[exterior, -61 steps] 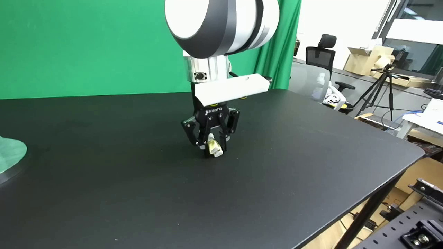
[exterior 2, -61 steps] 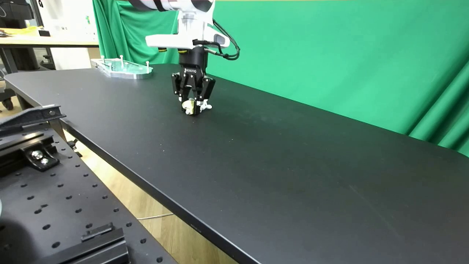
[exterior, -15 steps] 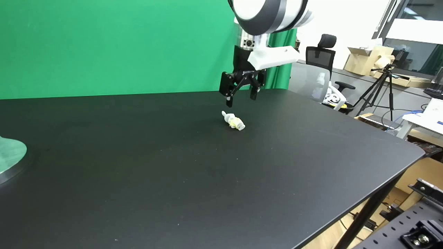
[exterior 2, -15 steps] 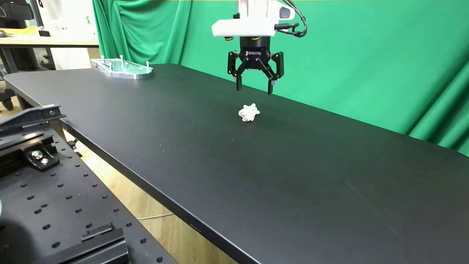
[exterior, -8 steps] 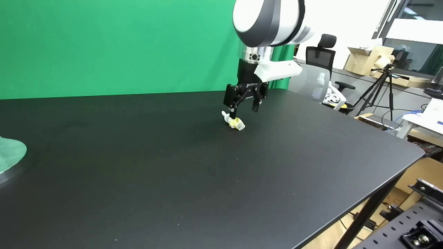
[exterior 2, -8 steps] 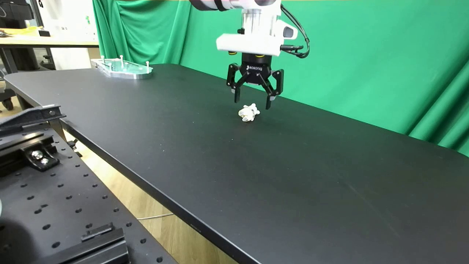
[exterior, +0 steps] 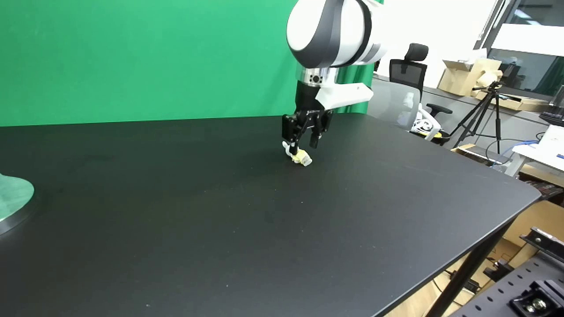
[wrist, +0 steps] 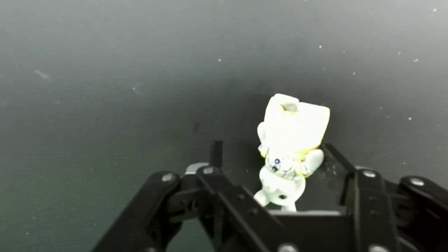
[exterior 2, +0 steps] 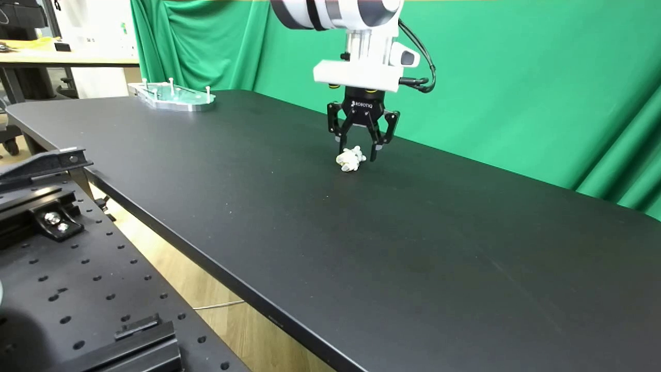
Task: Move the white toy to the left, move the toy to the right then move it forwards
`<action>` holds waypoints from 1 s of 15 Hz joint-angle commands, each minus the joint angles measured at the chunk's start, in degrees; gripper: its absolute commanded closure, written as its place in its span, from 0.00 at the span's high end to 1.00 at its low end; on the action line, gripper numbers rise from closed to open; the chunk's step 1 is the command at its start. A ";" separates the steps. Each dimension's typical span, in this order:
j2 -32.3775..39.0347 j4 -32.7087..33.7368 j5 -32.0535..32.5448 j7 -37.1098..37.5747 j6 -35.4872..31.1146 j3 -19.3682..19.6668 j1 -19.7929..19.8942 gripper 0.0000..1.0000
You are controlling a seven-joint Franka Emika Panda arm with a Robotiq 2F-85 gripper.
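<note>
The white toy point(exterior: 302, 157) is a small cream figurine with a yellowish end, lying on the black table in both exterior views point(exterior 2: 350, 159). In the wrist view the toy point(wrist: 294, 129) lies with its white eared head towards the gripper's base and its broad pale end pointing away. My gripper point(exterior: 304, 146) is low over the toy, also in the exterior view point(exterior 2: 357, 154). In the wrist view the gripper point(wrist: 274, 150) is open, its fingers on either side of the toy. The right finger is close beside it; a gap shows at the left finger.
A pale green disc point(exterior: 15, 196) stands at the table's edge in an exterior view. A clear greenish plate with white posts point(exterior 2: 173, 95) shows at the table's far end. A green curtain point(exterior 2: 490, 93) hangs behind the table. A perforated metal plate point(exterior 2: 103, 289) adjoins the front edge.
Four seconds ago the toy was between my gripper's fingers at another spot. It was then let go. Over the last second my gripper moved down around it and its fingers drew closer together.
</note>
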State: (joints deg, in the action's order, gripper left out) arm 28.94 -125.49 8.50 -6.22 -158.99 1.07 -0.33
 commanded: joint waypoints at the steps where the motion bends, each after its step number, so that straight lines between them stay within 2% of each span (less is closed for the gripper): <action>1: 2.01 3.29 -1.16 -1.76 1.32 -1.20 1.22 0.40; 6: 3.18 4.61 -1.27 -2.23 1.84 -1.33 1.16 0.06; 10: 0.71 1.81 -0.92 -1.19 1.85 -0.57 0.54 0.07; 15: -5.51 -8.57 -0.43 3.01 -1.82 1.28 -1.16 0.07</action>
State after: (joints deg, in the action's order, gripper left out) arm 29.29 -126.07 7.84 -6.74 -158.83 0.85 -0.18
